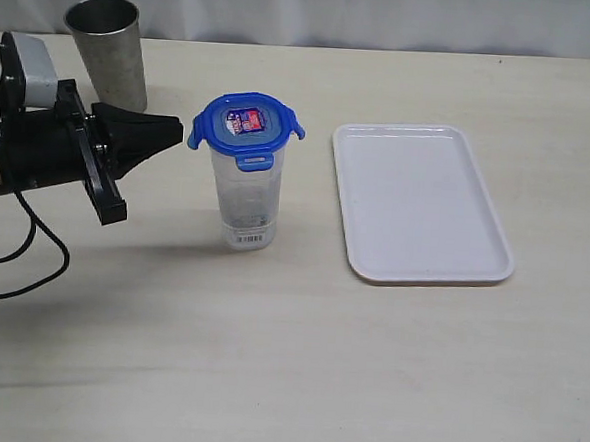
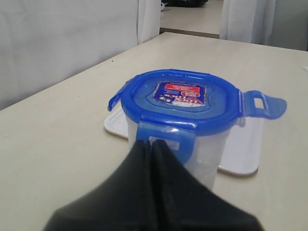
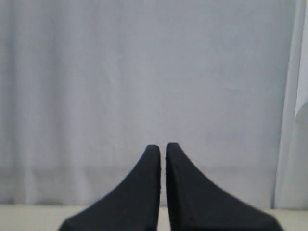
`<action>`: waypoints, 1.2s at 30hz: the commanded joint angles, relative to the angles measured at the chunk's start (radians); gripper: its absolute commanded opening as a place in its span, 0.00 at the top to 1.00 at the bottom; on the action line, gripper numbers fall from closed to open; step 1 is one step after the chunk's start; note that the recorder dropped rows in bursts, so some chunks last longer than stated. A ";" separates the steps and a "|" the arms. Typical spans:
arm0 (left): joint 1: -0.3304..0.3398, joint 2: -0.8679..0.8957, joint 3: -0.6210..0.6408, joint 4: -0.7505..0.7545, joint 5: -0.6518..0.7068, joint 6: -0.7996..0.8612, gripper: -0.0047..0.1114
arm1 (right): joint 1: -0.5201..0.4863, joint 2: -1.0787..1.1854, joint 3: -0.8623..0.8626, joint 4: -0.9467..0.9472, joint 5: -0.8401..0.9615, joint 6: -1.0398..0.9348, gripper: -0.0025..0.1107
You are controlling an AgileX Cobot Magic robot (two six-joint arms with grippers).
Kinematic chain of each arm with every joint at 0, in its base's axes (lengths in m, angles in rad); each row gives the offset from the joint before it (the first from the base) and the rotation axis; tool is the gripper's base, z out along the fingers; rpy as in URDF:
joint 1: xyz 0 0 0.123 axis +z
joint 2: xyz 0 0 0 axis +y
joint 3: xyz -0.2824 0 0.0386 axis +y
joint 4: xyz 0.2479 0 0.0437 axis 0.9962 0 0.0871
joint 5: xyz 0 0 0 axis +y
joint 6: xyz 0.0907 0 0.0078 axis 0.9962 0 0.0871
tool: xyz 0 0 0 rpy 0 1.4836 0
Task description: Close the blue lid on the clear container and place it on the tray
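**Left claw** (image 1: 177, 129): tips pressed together, holding nothing. It sits at 9 o'clock of the container, just beside the lid's near flap; whether it touches cannot be told.

**Steel cup** (image 1: 107, 49): upright on the bench (image 1: 266, 360), at 11 o'clock of the container, apart from it.

**Clear container** (image 1: 244, 198): upright on the bench, not on the tray.

**Blue lid** (image 1: 246, 125): seated on the container. The side flaps flare outward, so they are judged unlatched.

**Tray** (image 1: 421, 204): at 3 o'clock of the container, near it.

**Right claw** (image 3: 162, 149): pressed together, holding nothing, facing a curtain.

**Step in hand:** latching the lid.

**Next move:** likely press each flap down, then spread a claw around the container and carry it towards 3 o'clock.
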 commanded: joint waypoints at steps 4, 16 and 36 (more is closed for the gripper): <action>0.000 0.009 0.005 -0.015 -0.019 0.005 0.96 | -0.001 -0.006 0.001 0.122 -0.194 0.121 0.94; 0.000 0.041 0.005 -0.037 -0.019 0.039 0.96 | -0.001 0.150 -0.047 -0.046 -0.271 0.274 0.94; 0.000 0.041 0.003 -0.062 0.062 0.086 0.42 | -0.001 0.893 -0.253 -0.470 -0.446 0.539 0.94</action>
